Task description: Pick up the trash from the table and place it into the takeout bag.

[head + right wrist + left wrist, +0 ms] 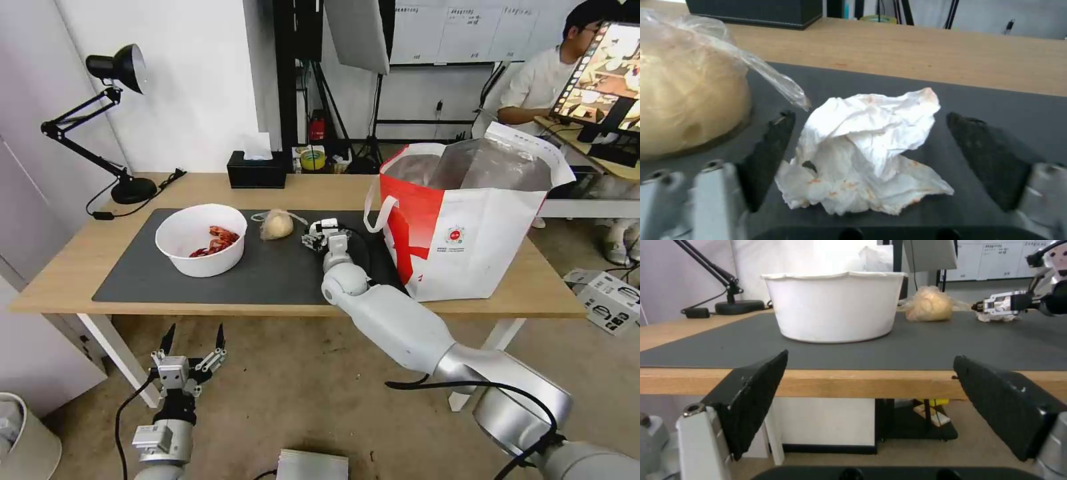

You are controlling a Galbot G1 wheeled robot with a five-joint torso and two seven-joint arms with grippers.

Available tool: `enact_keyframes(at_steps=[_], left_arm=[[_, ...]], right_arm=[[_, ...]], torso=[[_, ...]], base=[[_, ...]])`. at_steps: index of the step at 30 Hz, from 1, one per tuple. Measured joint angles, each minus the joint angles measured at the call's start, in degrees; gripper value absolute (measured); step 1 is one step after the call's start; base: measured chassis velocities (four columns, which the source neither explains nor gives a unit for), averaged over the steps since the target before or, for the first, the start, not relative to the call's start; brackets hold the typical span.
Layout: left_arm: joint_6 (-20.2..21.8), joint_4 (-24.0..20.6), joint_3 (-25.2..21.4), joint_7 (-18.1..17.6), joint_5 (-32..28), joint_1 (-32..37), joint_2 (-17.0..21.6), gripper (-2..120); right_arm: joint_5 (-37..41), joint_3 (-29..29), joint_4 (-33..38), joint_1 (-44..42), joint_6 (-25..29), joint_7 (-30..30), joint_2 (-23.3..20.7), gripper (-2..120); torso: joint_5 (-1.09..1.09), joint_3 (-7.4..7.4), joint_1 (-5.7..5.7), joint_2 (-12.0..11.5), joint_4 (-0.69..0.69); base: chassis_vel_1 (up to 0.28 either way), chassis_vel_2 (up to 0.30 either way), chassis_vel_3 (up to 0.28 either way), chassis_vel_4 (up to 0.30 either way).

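A crumpled white tissue (867,150) with orange stains lies on the dark grey mat (267,273). My right gripper (871,117) is open, with one finger on each side of the tissue. Just beside it sits the small clear bag with a beige lump (275,225). The white bowl (200,240), holding red shell scraps, stands further left on the mat. At the right end of the table (80,260) the takeout bag (467,227) stands upright with its foil-lined mouth open. My left gripper (193,337) hangs open below the table's front edge, pointing at the bowl (833,306).
A black tissue box (257,170) sits at the table's back edge and a black desk lamp (127,187) at the back left corner. A tape roll (312,160) lies behind the table. A boxed item (610,300) rests on the floor at right.
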Motion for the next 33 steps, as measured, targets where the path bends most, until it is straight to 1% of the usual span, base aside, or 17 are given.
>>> enact_keyframes(at_steps=[2, 3, 4, 5, 8, 9, 12, 13, 16, 17, 21, 22, 24, 26, 29, 30, 33], left_arm=[[0.0, 0.0, 0.0, 0.0, 0.0, 0.1, 0.0, 100], [0.0, 0.0, 0.0, 0.0, 0.0, 0.1, 0.0, 100], [0.0, 0.0, 0.0, 0.0, 0.0, 0.1, 0.1, 100], [0.0, 0.0, 0.0, 0.0, 0.0, 0.1, 0.1, 100], [-0.1, -0.1, 0.1, 0.0, 0.0, 0.1, 0.0, 100], [-0.1, -0.1, 0.1, 0.0, 0.0, 0.1, 0.0, 100], [-0.1, -0.1, 0.3, 0.0, 0.0, 0.1, -0.1, 100], [-0.1, -0.1, 0.3, 0.0, 0.0, 0.1, -0.1, 100], [-0.1, -0.1, 0.4, 0.1, 0.0, 0.1, -0.2, 100], [-0.1, -0.1, 0.4, 0.1, 0.0, 0.1, -0.2, 100], [-0.1, -0.1, 0.4, 0.1, 0.1, 0.2, -0.4, 100], [-0.1, -0.1, 0.4, 0.1, 0.1, 0.2, -0.4, 100], [-0.1, -0.1, 0.4, 0.1, 0.1, 0.2, -0.4, 100], [-0.1, -0.1, 0.4, 0.1, 0.1, 0.2, -0.4, 100], [-0.1, 0.0, 0.1, 0.1, 0.1, 0.3, -0.1, 100], [-0.1, 0.0, 0.1, 0.1, 0.1, 0.3, -0.1, 100], [-0.2, 0.4, 0.0, 0.1, 0.1, 0.3, 0.0, 100]], right_arm=[[-0.1, 0.0, -0.7, 0.2, 0.0, 0.0, 0.3, 76], [-0.1, 0.0, -0.7, 0.2, 0.0, 0.0, 0.3, 76], [-0.1, -0.1, -0.8, 0.2, -0.1, 0.0, 0.3, 70], [-0.1, -0.1, -0.8, 0.2, -0.1, 0.0, 0.3, 70], [-0.1, -0.1, -0.6, 0.0, -0.2, 0.2, 0.1, 57], [-0.1, -0.1, -0.6, 0.0, -0.2, 0.2, 0.1, 57], [0.0, -0.3, 0.4, -0.5, -0.4, 0.5, -0.7, 40], [0.0, -0.3, 0.4, -0.5, -0.4, 0.5, -0.7, 40], [0.2, -0.4, 1.3, -1.0, -0.5, 0.7, -1.5, 27], [0.2, -0.4, 1.3, -1.0, -0.5, 0.7, -1.5, 27], [0.3, -0.5, 2.1, -1.4, -0.6, 0.9, -2.2, 7], [0.3, -0.5, 2.1, -1.4, -0.6, 0.9, -2.2, 7], [0.5, -0.5, 3.0, -1.6, -0.6, 1.3, -2.6, 0], [0.9, -0.5, 3.9, -1.7, -0.8, 1.6, -3.0, 0], [2.3, -0.5, 8.4, -2.6, -1.8, 2.6, -5.0, 0], [2.3, -0.5, 8.4, -2.6, -1.8, 2.6, -5.0, 0], [3.0, -0.4, 14.2, -3.8, -2.4, 3.9, -7.6, 0]], torso=[[0.0, 0.0, 0.0, 0.0, 0.0], [0.0, 0.0, 0.0, 0.0, 0.0], [0.0, 0.0, 0.0, 0.0, 0.0], [0.0, 0.0, 0.0, 0.0, 0.0], [0.0, 0.0, 0.0, 0.0, 0.0], [0.0, 0.0, 0.0, 0.0, 0.0], [0.0, 0.0, 0.0, 0.0, -0.01], [0.0, 0.0, 0.0, 0.0, -0.01], [0.01, 0.0, 0.0, 0.0, -0.01], [0.01, 0.0, 0.0, 0.0, -0.01], [0.01, 0.0, 0.0, 0.0, -0.01], [0.01, 0.0, 0.0, 0.0, -0.01], [0.01, 0.0, 0.0, 0.0, 0.0], [0.0, 0.0, 0.0, 0.0, 0.0], [0.01, 0.0, 0.0, 0.0, 0.0], [0.01, 0.0, 0.0, 0.0, 0.0], [0.01, 0.0, 0.0, 0.0, -0.01]], base=[[0.0, 0.0, 0.0, 0.0], [0.0, 0.0, 0.0, 0.0], [0.0, 0.0, 0.0, 0.0], [0.0, 0.0, 0.0, 0.0], [0.0, 0.0, 0.0, 0.0], [0.0, 0.0, 0.0, 0.0], [0.0, 0.0, 0.0, 0.0], [0.0, 0.0, 0.0, 0.0], [0.0, 0.0, 0.0, 0.0], [0.0, 0.0, 0.0, 0.0], [0.0, 0.0, 0.0, 0.0], [0.0, 0.0, 0.0, 0.0], [0.0, 0.0, 0.0, 0.0], [0.0, 0.0, 0.0, 0.0], [0.0, 0.0, 0.0, 0.0], [0.0, 0.0, 0.0, 0.0], [0.0, 0.0, 0.0, 0.0]])
